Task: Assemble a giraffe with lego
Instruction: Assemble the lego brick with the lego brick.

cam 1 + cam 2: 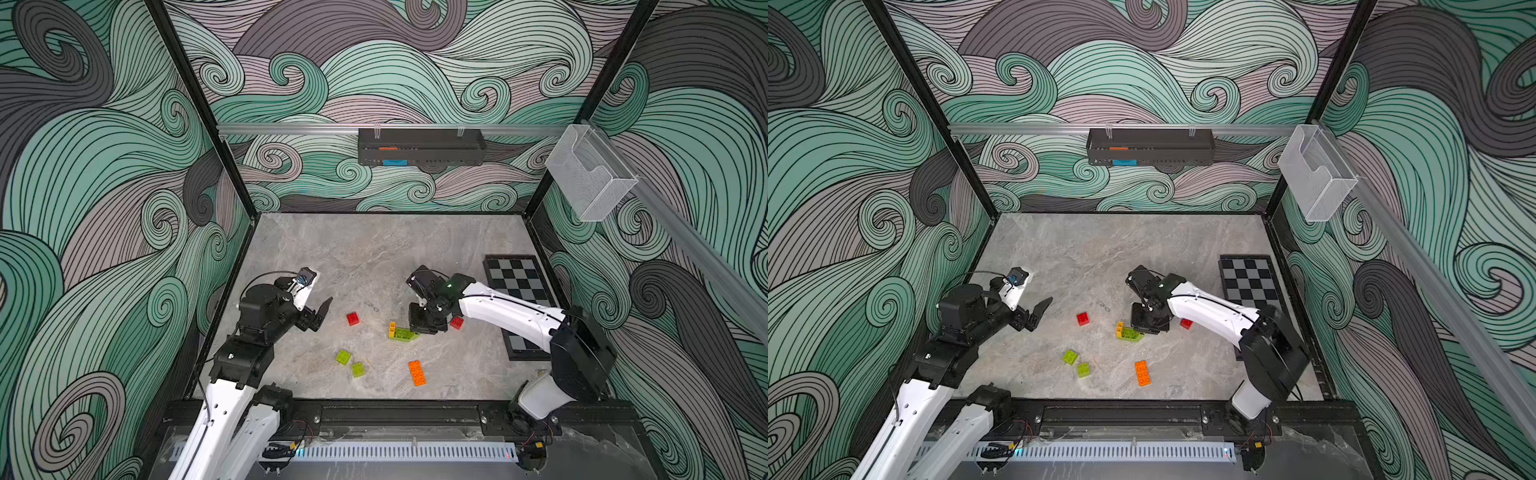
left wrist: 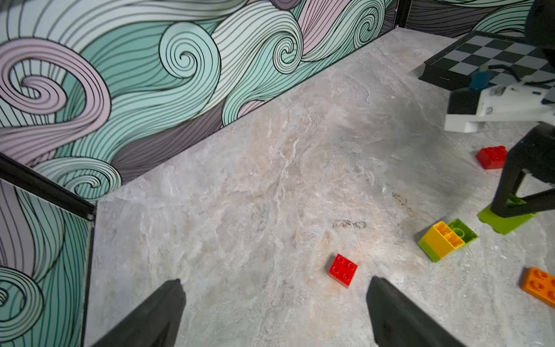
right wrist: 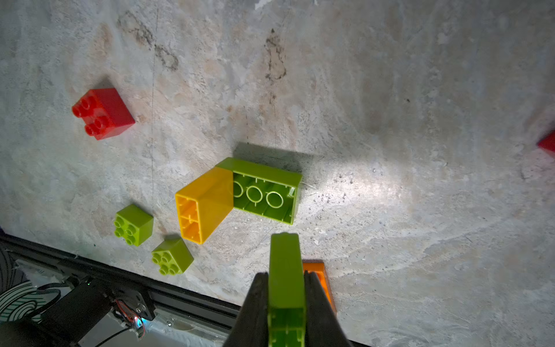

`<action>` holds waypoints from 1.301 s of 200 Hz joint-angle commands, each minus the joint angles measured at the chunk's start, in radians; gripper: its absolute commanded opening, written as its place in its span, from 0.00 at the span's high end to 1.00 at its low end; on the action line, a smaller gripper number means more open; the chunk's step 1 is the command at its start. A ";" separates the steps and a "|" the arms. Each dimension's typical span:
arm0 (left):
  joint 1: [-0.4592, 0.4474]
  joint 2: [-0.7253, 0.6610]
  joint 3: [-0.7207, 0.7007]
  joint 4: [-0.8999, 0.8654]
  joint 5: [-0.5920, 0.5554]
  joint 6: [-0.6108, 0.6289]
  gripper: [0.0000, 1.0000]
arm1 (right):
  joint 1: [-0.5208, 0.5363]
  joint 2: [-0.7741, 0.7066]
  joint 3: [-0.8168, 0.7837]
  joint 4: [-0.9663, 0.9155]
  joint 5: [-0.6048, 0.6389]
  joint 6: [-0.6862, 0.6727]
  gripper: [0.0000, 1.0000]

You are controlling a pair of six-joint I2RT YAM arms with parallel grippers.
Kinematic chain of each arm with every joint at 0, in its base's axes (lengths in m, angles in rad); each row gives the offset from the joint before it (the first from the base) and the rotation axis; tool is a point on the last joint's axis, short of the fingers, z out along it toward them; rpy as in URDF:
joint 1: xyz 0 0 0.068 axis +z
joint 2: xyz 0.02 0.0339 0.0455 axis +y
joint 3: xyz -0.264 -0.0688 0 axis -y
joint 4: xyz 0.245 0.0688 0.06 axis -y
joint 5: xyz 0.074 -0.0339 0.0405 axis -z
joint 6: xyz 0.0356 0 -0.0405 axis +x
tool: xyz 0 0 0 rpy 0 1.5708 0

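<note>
In both top views my left gripper [image 1: 322,314] [image 1: 1041,313] hung spread wide and empty over the left side of the table [image 1: 374,257], clear of every brick. The right gripper [image 1: 424,327] stood over the middle, its jaws hidden under its own body. Just beside it lay the joined piece [image 1: 397,331], the giraffe so far: a yellow brick on a longer lime one, tipped on its side. One red brick [image 1: 353,318] sat between the grippers. A second red brick [image 1: 456,322] sat by the right arm, toward the chessboard [image 1: 519,286]. Closer to me lay the farther lime square [image 1: 343,357] and the nearer lime square [image 1: 358,369], with the orange brick [image 1: 417,372] apart on their right.

From the left wrist, my left fingers [image 2: 156,315] stood far apart with bare table between them and the red brick [image 2: 343,270] near one tip. Beyond it the right gripper pinched the held lime brick [image 2: 504,222] low at the table. I could not tell whether it touched.

From the right wrist, the right fingers [image 3: 255,300] were clamped on both sides of the held lime brick [image 3: 285,258]. The joined piece [image 3: 210,201] lay apart from it, hollow undersides toward the camera.
</note>
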 commanded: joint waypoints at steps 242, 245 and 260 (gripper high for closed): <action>-0.056 -0.083 -0.063 0.066 0.024 -0.050 0.01 | 0.085 0.273 0.262 -0.197 0.201 0.096 1.00; -0.056 -0.082 -0.063 0.066 0.023 -0.050 0.01 | 0.085 0.274 0.262 -0.197 0.201 0.096 1.00; -0.057 -0.083 -0.063 0.066 0.022 -0.050 0.01 | 0.085 0.277 0.261 -0.198 0.201 0.096 1.00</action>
